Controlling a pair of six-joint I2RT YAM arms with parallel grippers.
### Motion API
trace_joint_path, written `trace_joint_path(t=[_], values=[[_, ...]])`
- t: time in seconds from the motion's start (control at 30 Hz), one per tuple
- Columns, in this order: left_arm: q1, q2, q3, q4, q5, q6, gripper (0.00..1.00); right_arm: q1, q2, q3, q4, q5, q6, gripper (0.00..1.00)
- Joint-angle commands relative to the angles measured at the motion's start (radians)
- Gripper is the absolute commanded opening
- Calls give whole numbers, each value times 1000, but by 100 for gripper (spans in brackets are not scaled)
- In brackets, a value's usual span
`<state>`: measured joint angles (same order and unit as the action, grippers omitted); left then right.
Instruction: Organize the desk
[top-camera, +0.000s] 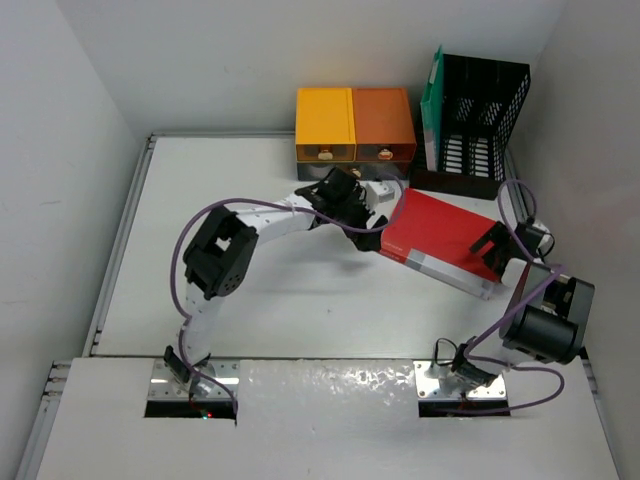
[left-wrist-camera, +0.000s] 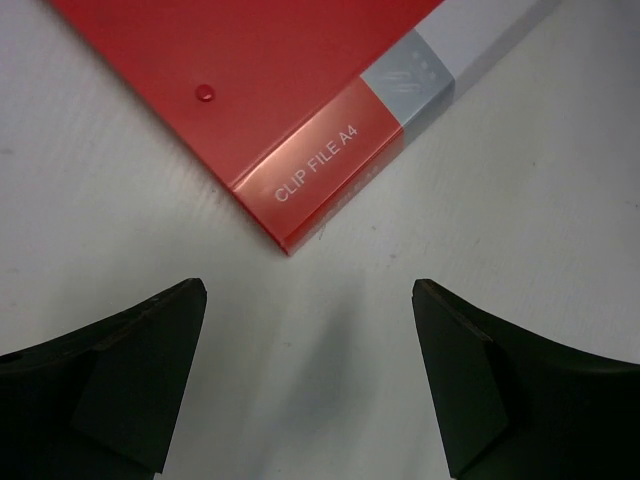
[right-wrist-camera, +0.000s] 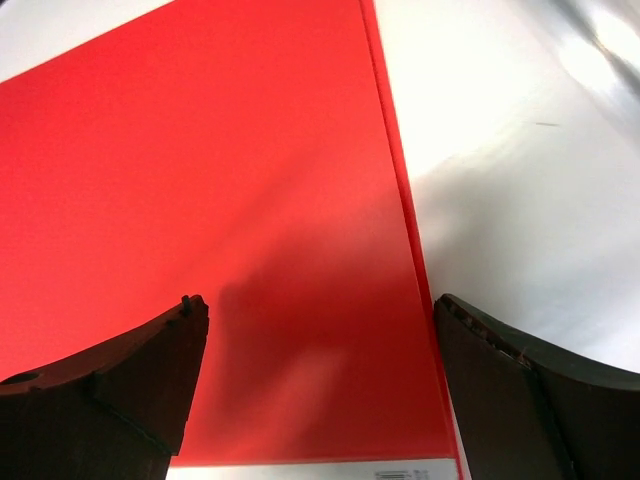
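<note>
White and flat, the desk (top-camera: 280, 300) lies under the red clip file (top-camera: 445, 245) and spreads out from it on every side. A thin metal rail runs along its left edge, from the arm bases towards the back wall. In the overhead view it seems to stretch further across than back, though the slant of the view leaves its long axis uncertain.

The file lies flat on the desk's right half. Its long axis runs from left to right and tips towards the near right corner. Its spine, on the near long edge, reads "CLIP FILE A4" beside a grey-white strip.

The left gripper (top-camera: 368, 238) hangs just off the file's left corner. Its jaws are spread wide over bare desk and grip nothing. The right gripper (top-camera: 492, 248) sits over the file's right end, also wide open and empty. In its wrist view one short edge of the file runs between the fingers.

Behind the file stand a yellow and orange drawer unit (top-camera: 355, 125) and, to the right of that, a black file rack (top-camera: 480, 115) with a green folder (top-camera: 432, 100) in it.
</note>
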<state>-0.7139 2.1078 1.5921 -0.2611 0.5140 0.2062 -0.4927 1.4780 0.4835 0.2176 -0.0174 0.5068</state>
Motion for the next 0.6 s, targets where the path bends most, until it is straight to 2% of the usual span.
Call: trace_joint_path(t=[0.0, 0.23, 0.37, 0.47, 0.57], values=[[8, 24, 31, 45, 89, -63, 83, 39, 42, -51, -51, -118, -13, 90], [27, 98, 45, 77, 80, -120, 83, 121, 19, -50, -52, -130, -42, 90], [57, 162, 84, 115, 147, -186, 83, 166, 38, -23, -80, -121, -60, 90], [88, 227, 155, 91, 169, -246, 79, 171, 35, -26, -73, -127, -59, 90], [114, 230, 125, 108, 156, -251, 75, 171, 24, -36, -58, -130, -53, 90]])
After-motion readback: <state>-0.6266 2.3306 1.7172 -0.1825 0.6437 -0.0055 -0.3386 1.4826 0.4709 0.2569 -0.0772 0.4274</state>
